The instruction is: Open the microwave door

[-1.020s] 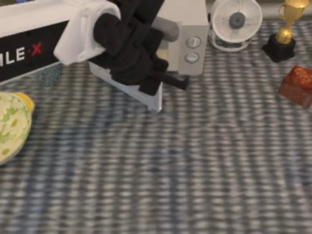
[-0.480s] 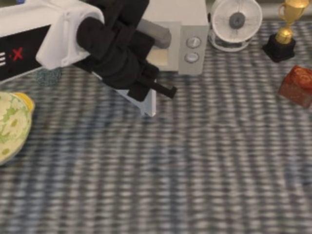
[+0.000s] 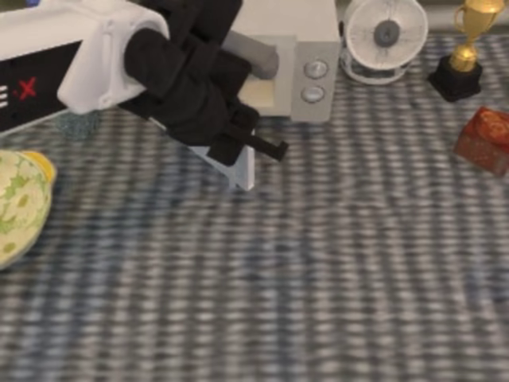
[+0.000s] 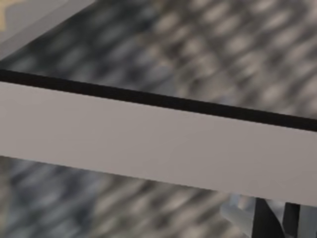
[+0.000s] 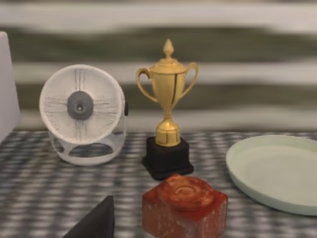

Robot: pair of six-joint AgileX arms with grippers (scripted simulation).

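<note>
Swinging the door outward

Microwave (image 3: pixel 290 48) at the table's (image 3: pixel 334 270) far edge, cream cavity exposed. Microwave door (image 3: pixel 238 165) angled out toward the near side, hinged at left. Left gripper (image 3: pixel 253 145) against the door's free edge, probably to pull; whether it grips cannot be told. Right arm out of sight

microwave (image 3: pixel 306 32): grey-white, top-centre, cream inside showing | microwave door (image 3: pixel 242 169): swung open, edge toward table front
</note>
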